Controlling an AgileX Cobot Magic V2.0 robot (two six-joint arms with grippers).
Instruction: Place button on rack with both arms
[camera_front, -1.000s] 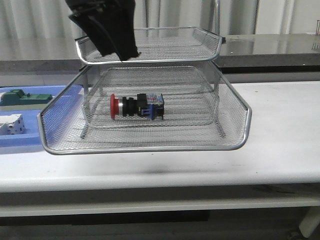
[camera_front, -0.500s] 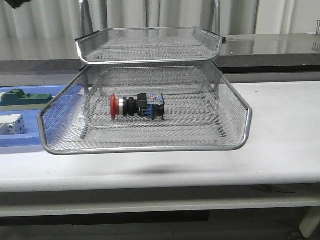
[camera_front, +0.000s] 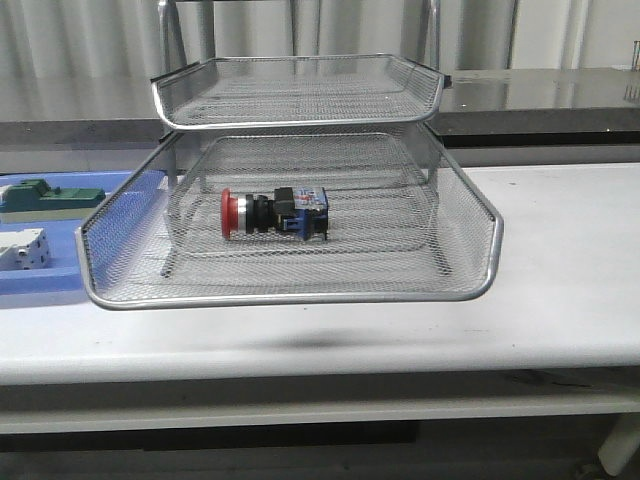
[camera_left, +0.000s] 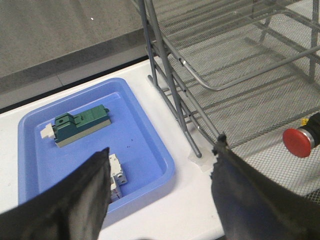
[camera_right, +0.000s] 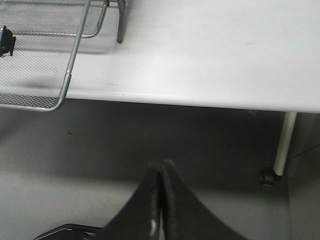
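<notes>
Front view: button (camera_front: 272, 213) in rack (camera_front: 290, 290) lower tier; wrist cams only: left tool (camera_left: 160, 192) agape, right tool (camera_right: 161, 175) closed, empty.

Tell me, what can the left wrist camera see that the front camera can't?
Only the left wrist view shows the left gripper, open and empty above the table, and most of the inside of the blue tray.

Only the front view shows the rack's top shelf from the side, and the whole button lying on its side on a lower shelf, with its blue-grey body.

Both show the rack, the button's red head, the blue tray with the green block and white block, and the white table.
</notes>
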